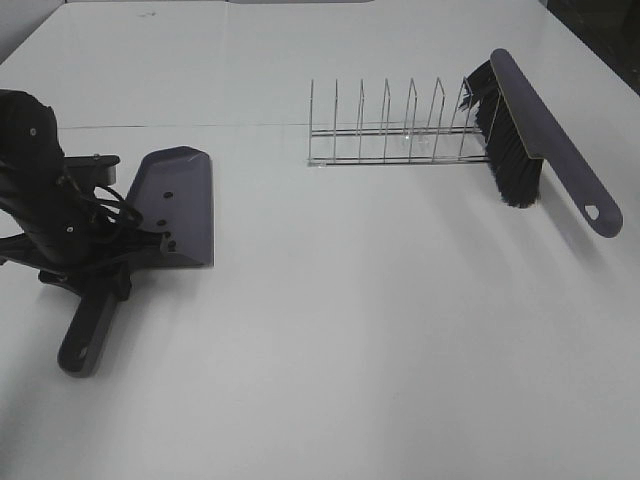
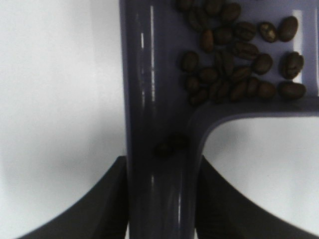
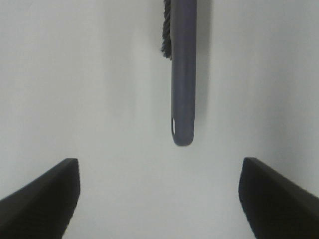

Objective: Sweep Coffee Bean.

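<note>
The grey dustpan (image 1: pixel 178 200) lies on the white table at the left. My left gripper (image 1: pixel 98 285) is shut on its handle (image 2: pixel 157 149), with a finger on each side. The left wrist view shows many dark coffee beans (image 2: pixel 239 55) heaped in the pan's back corner, and one or two lie on the handle (image 2: pixel 169 144). The grey brush (image 1: pixel 540 130) with black bristles leans against the right end of a wire rack. My right gripper (image 3: pixel 159 163) is open and empty, a short way back from the brush handle's tip (image 3: pixel 183 134). It is out of the high view.
A chrome wire rack (image 1: pixel 395 130) with several dividers stands at the back centre of the white table (image 1: pixel 380 330). The table's far right corner borders a dark area (image 1: pixel 600 30).
</note>
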